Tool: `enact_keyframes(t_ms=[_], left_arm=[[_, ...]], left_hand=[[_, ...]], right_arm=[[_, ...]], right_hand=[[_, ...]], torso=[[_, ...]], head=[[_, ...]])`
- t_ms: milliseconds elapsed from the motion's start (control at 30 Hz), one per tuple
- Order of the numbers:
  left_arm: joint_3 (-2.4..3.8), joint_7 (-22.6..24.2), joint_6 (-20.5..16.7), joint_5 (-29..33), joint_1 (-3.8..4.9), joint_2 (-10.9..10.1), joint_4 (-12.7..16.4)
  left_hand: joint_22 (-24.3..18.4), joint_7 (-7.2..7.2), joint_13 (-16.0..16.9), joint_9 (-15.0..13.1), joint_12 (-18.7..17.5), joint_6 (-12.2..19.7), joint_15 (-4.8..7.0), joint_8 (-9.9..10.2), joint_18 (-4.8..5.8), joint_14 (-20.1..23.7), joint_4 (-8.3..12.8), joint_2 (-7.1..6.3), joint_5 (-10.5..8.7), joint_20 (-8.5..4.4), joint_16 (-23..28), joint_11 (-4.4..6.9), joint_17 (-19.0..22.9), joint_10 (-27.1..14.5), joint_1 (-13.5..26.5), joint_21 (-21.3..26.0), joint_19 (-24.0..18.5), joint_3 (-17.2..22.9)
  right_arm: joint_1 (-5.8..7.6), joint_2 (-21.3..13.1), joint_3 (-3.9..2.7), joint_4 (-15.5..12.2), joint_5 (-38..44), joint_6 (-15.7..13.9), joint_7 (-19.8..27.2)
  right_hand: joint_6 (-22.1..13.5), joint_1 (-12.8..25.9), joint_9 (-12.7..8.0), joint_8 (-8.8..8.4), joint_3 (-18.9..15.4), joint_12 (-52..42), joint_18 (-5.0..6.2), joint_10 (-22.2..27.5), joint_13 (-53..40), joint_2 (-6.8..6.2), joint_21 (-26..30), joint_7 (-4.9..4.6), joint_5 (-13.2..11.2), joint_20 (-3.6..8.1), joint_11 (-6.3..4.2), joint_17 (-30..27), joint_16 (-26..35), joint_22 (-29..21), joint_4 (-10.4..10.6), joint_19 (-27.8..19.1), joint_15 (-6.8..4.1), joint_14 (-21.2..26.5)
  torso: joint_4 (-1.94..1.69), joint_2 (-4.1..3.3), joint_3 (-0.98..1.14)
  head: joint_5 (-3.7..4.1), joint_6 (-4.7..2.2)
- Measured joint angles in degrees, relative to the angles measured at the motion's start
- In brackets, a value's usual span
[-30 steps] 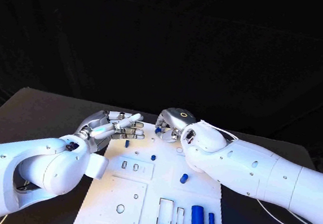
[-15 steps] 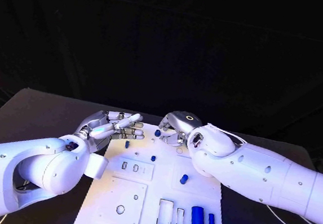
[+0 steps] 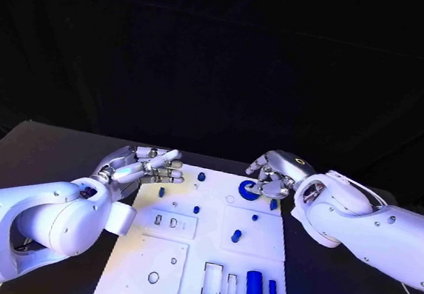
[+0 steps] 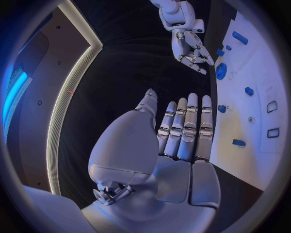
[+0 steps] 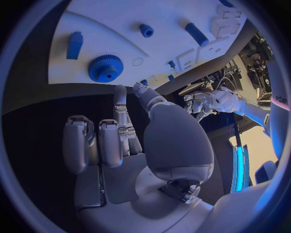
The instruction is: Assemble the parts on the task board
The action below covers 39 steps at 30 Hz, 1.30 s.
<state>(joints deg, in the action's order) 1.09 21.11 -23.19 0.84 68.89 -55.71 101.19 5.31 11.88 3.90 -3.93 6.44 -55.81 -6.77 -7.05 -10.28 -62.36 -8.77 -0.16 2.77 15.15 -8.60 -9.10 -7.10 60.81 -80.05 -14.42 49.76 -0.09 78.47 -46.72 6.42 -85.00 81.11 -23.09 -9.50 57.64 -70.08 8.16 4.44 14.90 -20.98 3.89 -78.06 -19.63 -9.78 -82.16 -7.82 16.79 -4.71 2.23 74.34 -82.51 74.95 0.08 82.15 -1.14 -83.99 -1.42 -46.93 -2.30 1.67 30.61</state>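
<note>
Left hand (image 3: 144, 167) hovers at the white board's (image 3: 184, 263) far left corner, fingers straight and slightly apart, holding nothing; its forearm hides part of the board's left edge. Small blue pegs (image 3: 197, 209) stand along the far half, too small to tell apart. A blue gear (image 3: 249, 190) lies flat near the far right corner. A blue cylinder (image 3: 253, 289) lies near the right edge, long axis along the board. Right hand (image 3: 272, 177) hangs above the gear, fingers loosely curled, empty in the wrist view; contact cannot be told.
</note>
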Motion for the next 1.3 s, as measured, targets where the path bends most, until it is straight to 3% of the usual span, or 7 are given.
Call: enact_keyframes(t_ms=[67,133,300,467,833,1300], left_arm=[[0.0,0.0,0.09,0.0,0.0,-0.04,-0.15],[0.0,0.0,0.19,0.0,0.0,-0.05,-0.26],[0.0,0.0,0.38,0.0,0.02,-0.05,-0.48],[0.0,0.0,0.53,0.0,0.01,-0.04,-0.55],[-0.01,-0.05,0.68,0.01,0.01,0.03,-0.63],[-0.01,-0.23,0.72,0.01,0.01,0.05,-0.7]], left_hand=[[0.0,0.0,0.0,0.0,0.0,0.0,0.0,0.0,0.0,0.0,0.0,0.0,0.0,0.0,0.0,0.0,0.0,0.0,0.0,0.0,0.0,0.0],[0.0,0.0,0.0,0.0,0.0,0.0,0.0,0.0,0.0,0.0,0.0,0.0,0.0,0.0,0.0,0.0,0.0,0.0,0.0,0.0,0.0,0.0],[0.0,0.0,0.0,0.0,0.0,0.0,0.0,0.0,0.0,0.0,0.0,0.0,0.0,0.0,0.0,0.0,0.01,0.0,0.0,0.0,0.0,0.0],[0.01,0.0,0.0,0.0,0.0,0.0,0.0,0.0,0.0,0.0,0.0,0.0,0.0,0.0,0.0,0.0,0.01,0.0,0.0,0.0,0.0,0.0],[0.01,0.0,0.0,0.0,0.0,0.0,0.0,0.0,0.0,0.0,0.0,0.0,0.0,0.0,0.0,0.0,0.02,0.0,0.0,0.0,0.0,0.0],[-0.04,0.0,0.0,0.0,0.0,0.0,0.0,0.0,0.0,0.0,0.0,0.0,0.0,0.0,0.0,0.0,0.02,0.0,0.0,0.0,0.0,0.0]], right_arm=[[0.0,-0.82,-0.01,-0.13,-1.47,0.35,0.02],[0.0,-1.42,-0.01,-0.03,-2.78,0.91,-0.02],[-0.02,-1.46,-0.03,0.78,-4.41,2.36,-0.51],[-0.13,-0.14,-0.03,2.55,-5.15,3.83,-1.22],[-0.93,3.21,0.01,6.6,-5.49,5.87,-2.15],[-1.28,4.94,0.03,8.36,-5.86,7.16,-2.11]], right_hand=[[-1.52,0.0,0.63,1.1,-3.42,-15.27,-1.17,1.32,-15.25,0.0,-1.34,-0.28,0.63,-0.13,0.1,0.54,-2.0,0.0,1.12,1.23,-0.42,0.06],[-2.66,-0.53,1.22,2.16,-5.61,-28.65,-1.3,2.14,-28.51,0.53,-2.17,-0.35,1.07,-0.4,0.35,0.62,-3.54,0.0,2.08,1.5,-0.42,0.06],[-5.34,-2.59,2.65,4.96,-8.72,-44.7,-1.3,3.98,-44.67,2.14,-3.17,-0.83,2.2,-0.69,1.14,0.62,-5.27,0.0,4.2,1.79,0.24,0.07],[-6.81,-3.61,3.22,6.07,-9.74,-49.81,-1.29,2.6,-49.82,2.58,-3.71,-1.11,2.48,-0.89,1.8,0.61,-6.03,-0.01,5.21,1.98,0.64,0.07],[-7.77,-4.37,3.45,6.63,-10.01,-52.24,-1.29,1.59,-52.49,2.89,-4.02,-1.22,2.48,-1.13,1.86,0.61,-6.28,-0.02,5.37,1.76,0.68,0.03],[-8.0,-4.66,3.74,7.5,-10.48,-53.6,-1.89,0.94,-53.82,3.19,-4.02,-1.27,2.48,-1.12,2.11,0.6,-6.32,-0.03,5.69,1.76,0.84,-0.13]], torso=[[0.16,0.06,0.07],[0.28,0.12,0.11],[0.32,0.15,0.14],[0.32,0.13,0.14],[0.24,0.1,0.07],[0.32,0.16,0.07]], head=[[0.0,-0.01],[-0.01,0.0],[0.18,0.05],[0.25,0.16],[0.14,0.66],[0.15,0.98]])
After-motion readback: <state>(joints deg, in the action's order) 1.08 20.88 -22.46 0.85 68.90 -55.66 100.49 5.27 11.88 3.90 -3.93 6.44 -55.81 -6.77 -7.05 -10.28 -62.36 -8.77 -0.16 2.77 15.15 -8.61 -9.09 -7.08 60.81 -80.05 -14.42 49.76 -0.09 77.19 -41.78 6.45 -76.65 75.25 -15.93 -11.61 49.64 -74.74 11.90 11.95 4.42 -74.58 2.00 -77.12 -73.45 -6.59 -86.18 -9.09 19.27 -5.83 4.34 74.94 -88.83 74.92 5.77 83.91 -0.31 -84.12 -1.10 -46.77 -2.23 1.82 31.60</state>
